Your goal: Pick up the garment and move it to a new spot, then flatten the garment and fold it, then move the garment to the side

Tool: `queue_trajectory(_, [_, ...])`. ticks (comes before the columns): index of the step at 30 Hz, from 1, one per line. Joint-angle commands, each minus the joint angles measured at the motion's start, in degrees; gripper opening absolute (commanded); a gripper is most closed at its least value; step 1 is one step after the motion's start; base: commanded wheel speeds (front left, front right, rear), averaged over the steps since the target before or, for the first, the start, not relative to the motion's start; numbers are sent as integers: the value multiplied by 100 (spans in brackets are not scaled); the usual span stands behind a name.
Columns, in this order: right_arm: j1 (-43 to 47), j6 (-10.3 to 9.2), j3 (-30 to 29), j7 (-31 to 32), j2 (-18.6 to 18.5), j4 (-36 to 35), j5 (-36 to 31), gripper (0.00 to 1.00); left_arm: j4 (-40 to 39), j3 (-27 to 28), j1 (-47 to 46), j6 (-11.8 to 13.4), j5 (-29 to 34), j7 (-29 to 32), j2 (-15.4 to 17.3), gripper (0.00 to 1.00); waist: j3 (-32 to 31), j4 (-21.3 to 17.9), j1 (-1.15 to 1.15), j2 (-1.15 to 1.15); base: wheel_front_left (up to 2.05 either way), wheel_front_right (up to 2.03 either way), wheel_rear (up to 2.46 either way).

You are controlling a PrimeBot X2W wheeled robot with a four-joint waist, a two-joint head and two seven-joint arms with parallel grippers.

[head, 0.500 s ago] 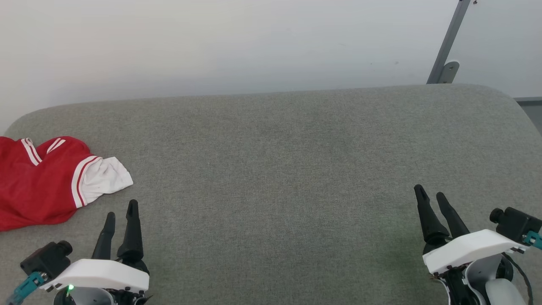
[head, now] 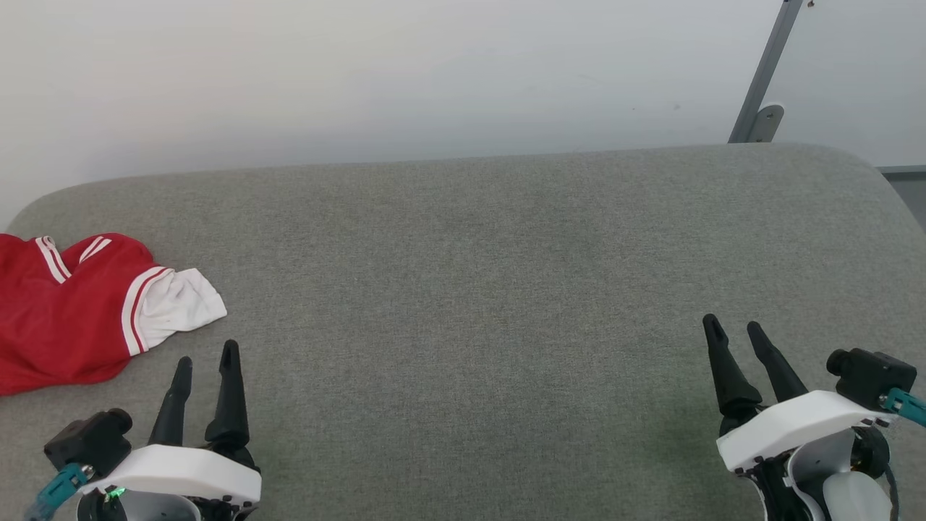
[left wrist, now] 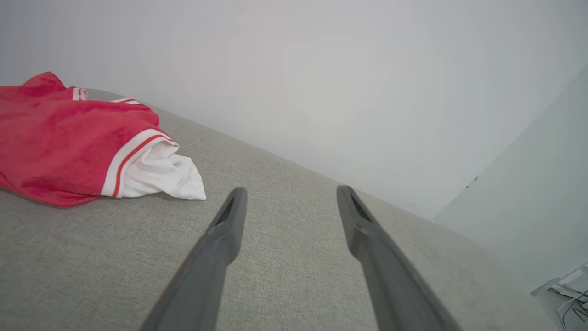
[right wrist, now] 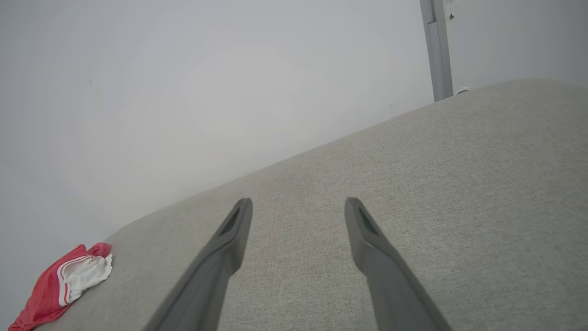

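Here, a thin crumpled jersey [head: 72,311] lies on a woven grey pad [head: 463,289] — the tapered left claw [head: 206,352] and right claw [head: 732,321] are spread, empty.

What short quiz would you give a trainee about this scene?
1. True or false: the right gripper is open and empty.
2. Which is nearer the garment? A) the left gripper B) the right gripper
3. Fill in: the garment's sleeve is ____.

Key: 1 true; 2 A; 3 white.
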Motion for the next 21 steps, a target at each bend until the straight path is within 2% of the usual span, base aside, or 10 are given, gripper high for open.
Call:
queue_trajectory(1, [-124,0,0,-66,-24,-71,-141,100,-48,16,16,-31,140,-57,37,100,-1,0,0,0,0,0,0])
queue_trajectory(21, [-143,0,14,-236,-51,-129,-1081,100,-109,39,94,-91,1091,-299,26,100,-19,1,0,0,0,0,0])
